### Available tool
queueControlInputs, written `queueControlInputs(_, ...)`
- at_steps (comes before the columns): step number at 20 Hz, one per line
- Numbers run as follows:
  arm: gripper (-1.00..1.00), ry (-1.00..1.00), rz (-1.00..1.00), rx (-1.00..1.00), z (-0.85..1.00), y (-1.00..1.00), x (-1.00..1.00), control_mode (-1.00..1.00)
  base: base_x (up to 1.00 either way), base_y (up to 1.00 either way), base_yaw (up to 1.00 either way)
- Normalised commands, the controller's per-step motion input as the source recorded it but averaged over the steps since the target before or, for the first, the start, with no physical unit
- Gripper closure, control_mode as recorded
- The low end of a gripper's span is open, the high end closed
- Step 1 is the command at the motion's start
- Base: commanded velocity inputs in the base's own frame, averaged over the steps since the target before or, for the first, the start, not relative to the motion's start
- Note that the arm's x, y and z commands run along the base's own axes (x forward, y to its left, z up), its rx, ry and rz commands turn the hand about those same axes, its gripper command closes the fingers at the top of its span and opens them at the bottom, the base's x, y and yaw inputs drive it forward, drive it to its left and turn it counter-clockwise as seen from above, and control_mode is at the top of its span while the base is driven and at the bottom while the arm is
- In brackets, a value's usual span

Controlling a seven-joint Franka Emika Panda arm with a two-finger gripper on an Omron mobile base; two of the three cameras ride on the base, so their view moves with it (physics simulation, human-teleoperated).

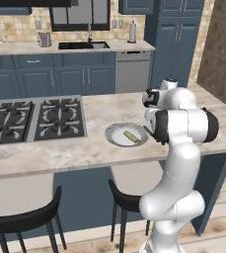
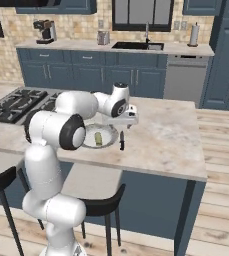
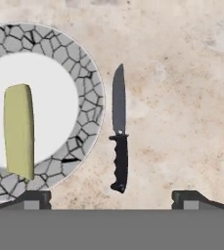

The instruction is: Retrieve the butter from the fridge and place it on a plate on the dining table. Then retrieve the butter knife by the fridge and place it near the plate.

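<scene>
1 butter knife [image 3: 119, 132] beside plate [image 3: 91, 78], butter [image 3: 19, 129] on it, claw [image 3: 111, 197] spread

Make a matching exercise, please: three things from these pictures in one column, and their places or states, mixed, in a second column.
1. butter
2. knife
3. gripper

a. open, above the table
b. lying on the plate
c. flat on the dining table, beside the plate

Pairs: 1-b, 2-c, 3-a
</scene>
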Motion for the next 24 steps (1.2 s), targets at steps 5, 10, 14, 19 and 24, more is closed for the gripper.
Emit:
queueControlInputs(5,-1.0,-0.11,0.0,0.0,0.58,0.49,-0.72,-1.0,0.0,0.0,0.0)
queueControlInputs(10,-1.0,-0.13,0.0,0.0,0.65,0.64,-0.88,-1.0,0.0,0.0,0.0)
queueControlInputs(14,-1.0,-0.15,0.0,0.0,0.66,0.66,-0.95,-1.0,0.0,0.0,0.0)
queueControlInputs(19,-1.0,-0.11,0.0,-0.01,0.72,0.76,-0.91,-1.0,0.0,0.0,0.0)
queueControlInputs(24,-1.0,-0.08,0.0,-0.01,0.84,0.68,-0.9,-1.0,0.0,0.0,0.0)
